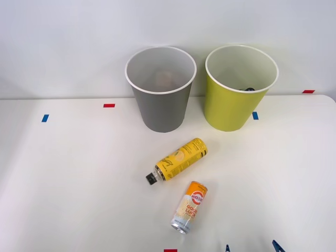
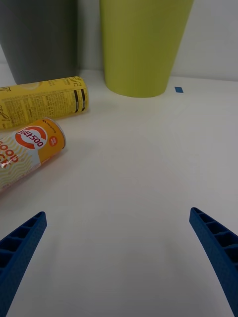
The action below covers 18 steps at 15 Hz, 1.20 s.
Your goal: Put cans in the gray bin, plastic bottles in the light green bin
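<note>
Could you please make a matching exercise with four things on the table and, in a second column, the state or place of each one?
Things:
1. gray bin
2. light green bin
3. yellow bottle
4. orange-and-cream can

States or places:
A. lying on its side, black cap toward the robot's left
B. upright, far right
C. lying on its side, nearest the robot
D. upright, left of the other bin

Pairs: 1-D, 2-B, 3-A, 4-C

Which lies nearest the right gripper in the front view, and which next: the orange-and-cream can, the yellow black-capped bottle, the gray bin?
1. Orange-and-cream can, lying just left of the right gripper.
2. Yellow black-capped bottle, lying behind the can.
3. Gray bin, upright at the back.
</note>
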Tool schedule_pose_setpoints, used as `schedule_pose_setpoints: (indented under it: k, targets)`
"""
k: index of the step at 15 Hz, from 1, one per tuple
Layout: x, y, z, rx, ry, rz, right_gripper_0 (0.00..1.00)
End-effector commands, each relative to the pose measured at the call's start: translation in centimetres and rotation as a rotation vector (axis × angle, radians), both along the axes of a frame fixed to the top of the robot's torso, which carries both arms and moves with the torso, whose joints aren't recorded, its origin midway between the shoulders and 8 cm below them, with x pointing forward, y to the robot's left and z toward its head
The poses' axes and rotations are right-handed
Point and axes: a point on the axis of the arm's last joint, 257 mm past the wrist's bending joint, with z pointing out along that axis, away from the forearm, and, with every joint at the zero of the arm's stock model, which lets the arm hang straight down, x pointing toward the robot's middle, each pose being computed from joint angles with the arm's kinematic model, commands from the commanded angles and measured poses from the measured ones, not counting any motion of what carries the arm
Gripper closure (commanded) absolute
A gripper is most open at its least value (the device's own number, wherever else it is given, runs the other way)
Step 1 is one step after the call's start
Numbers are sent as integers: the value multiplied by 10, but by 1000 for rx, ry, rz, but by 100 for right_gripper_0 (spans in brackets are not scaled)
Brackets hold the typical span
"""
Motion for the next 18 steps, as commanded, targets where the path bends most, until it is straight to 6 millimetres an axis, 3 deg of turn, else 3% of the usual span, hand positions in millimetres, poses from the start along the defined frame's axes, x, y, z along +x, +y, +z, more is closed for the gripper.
schedule_pose_setpoints:
  k: [1, 18]
  targets:
    - [0, 0, 0, 0, 0, 0, 0]
    - [0, 0, 0, 0, 0, 0, 0]
